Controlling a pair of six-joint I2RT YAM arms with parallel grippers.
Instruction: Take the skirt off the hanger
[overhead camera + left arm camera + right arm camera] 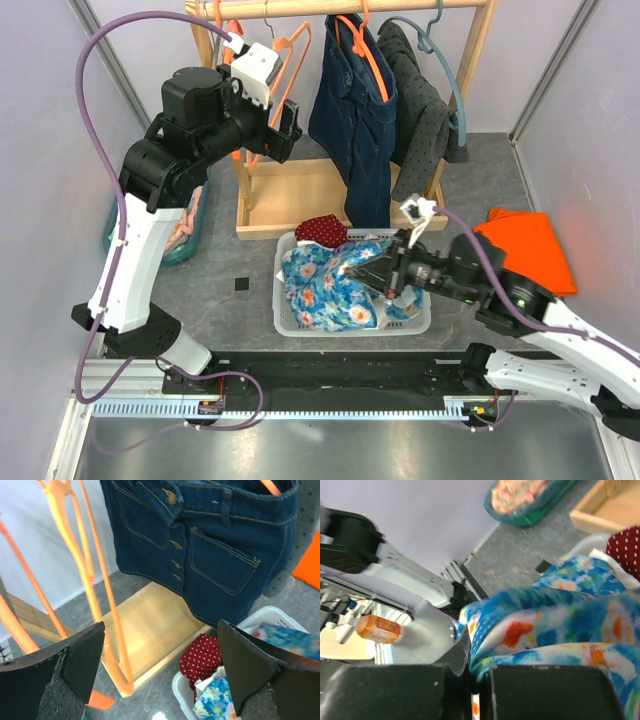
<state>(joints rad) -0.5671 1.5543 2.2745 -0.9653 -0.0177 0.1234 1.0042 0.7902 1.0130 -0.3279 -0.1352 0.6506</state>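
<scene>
Floral skirt (325,285) lies bunched in the one white basket (283,325) on the desk (220,300), beside one red dotted cloth (322,230). The right jaws (386,283) are clamped on a fold of it above the basket's middle. Two garments hang on the wooden rack (300,200): one denim skirt (355,120) and one dark dotted piece (425,130). The left jaws (162,655) gape wide and empty beside bare orange hangers (90,555), well apart from the floral skirt.

Pale lilac walls (40,100) enclose a grey table (232,322).
</scene>
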